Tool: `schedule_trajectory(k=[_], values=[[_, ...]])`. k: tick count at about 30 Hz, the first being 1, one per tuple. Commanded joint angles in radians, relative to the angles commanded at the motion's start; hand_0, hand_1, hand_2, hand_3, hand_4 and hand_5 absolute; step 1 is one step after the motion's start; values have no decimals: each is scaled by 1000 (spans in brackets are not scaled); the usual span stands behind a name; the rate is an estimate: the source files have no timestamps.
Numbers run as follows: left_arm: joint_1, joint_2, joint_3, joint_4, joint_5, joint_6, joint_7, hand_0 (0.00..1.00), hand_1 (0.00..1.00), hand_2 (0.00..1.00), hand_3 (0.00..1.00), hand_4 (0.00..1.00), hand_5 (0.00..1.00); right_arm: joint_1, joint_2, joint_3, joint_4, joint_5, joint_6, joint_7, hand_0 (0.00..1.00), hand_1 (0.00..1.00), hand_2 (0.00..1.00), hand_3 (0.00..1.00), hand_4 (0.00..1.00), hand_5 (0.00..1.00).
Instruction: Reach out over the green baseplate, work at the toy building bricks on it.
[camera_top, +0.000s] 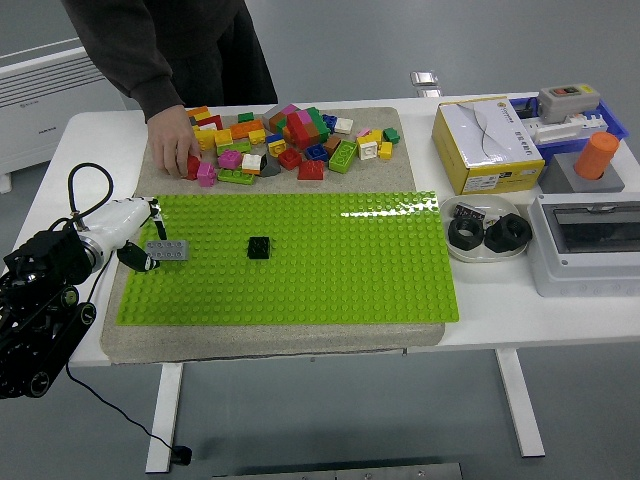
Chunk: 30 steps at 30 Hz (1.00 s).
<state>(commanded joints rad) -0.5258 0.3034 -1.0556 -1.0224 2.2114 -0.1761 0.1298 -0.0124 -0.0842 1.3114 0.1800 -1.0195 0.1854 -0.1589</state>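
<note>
A baseplate (300, 260) lies on a mat (270, 335) toward the left of the table (520, 310). On the baseplate, a single brick (260, 247) sits left of centre, and a longer brick (166, 249) sits at the left edge, touching the robot's left hand (135, 245), which comes in from the left. Behind the baseplate, on the far part of the mat, lies a heap of loose bricks (285, 140). A person's hand (175, 150) rests on the heap's left end. Right of the mat, a box (487, 145) sits at the far side, a dish (487, 235) nearer, and a case (588, 240) at the right edge.
</note>
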Motion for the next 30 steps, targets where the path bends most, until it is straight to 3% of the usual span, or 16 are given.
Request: schedule_trajectory(k=[5, 14, 29, 30], values=[[-29, 18, 42, 9, -24, 1, -6, 998, 998, 970, 466, 900, 2, 2, -1, 0, 0, -1, 0, 1, 685, 675, 822, 958, 875, 998], [-31, 9, 56, 21, -25, 9, -8, 998, 998, 970, 469, 897, 2, 4, 0, -1, 0, 0, 0, 1, 686, 671, 820, 957, 878, 998], [-15, 6, 5, -20, -47, -13, -12, 998, 998, 970, 469, 897, 2, 2, 1, -14, 0, 14, -4, 2, 686, 671, 817, 956, 878, 998], [-12, 5, 2, -22, -47, -15, -12, 998, 998, 979, 496, 789, 2, 2, 1, -15, 0, 15, -4, 2, 687, 672, 818, 954, 878, 998]])
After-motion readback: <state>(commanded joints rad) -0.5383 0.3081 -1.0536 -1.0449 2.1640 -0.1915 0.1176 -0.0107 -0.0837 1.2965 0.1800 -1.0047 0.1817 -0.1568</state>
